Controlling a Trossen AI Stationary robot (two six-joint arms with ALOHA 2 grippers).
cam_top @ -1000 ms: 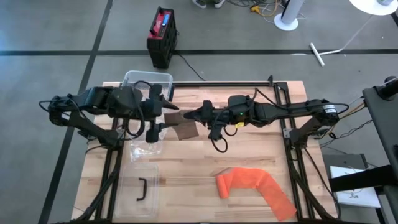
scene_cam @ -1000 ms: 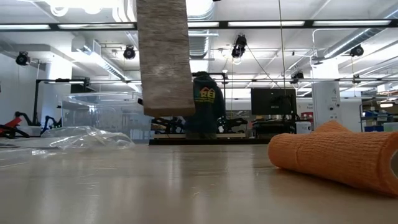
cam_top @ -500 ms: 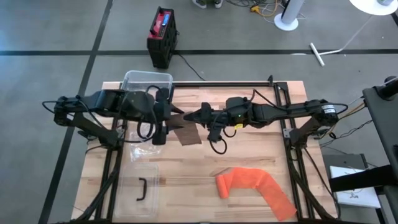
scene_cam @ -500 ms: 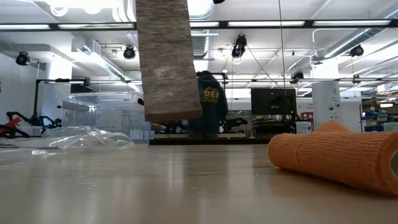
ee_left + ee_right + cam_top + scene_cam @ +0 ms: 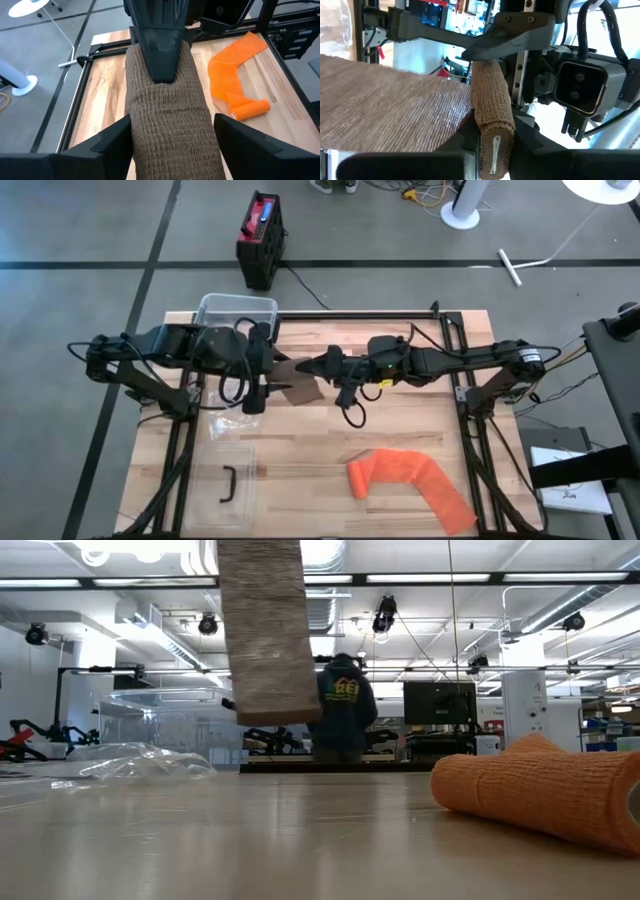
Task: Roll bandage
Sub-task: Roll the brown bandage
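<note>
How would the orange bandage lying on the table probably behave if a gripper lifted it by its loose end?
The orange bandage would probably droop: its unrolled tail lies limp and creased. The rolled end might unwind or roll, being round. It looks light, thin woven cloth.

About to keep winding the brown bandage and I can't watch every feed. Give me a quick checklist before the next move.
1. Right gripper shut on the brown bandage roll end: ok.
2. Left gripper has its fingers on both sides of the roll: ok; whether they press it, cannot tell.
3. Loose tail hangs clear above the table: ok.
4. Orange bandage lies apart, near the front edge: ok.
5. Plastic bag and clear bin sit near the left arm: cannot tell if clear of its path.
6. Person stands far behind the table: ok.
</note>
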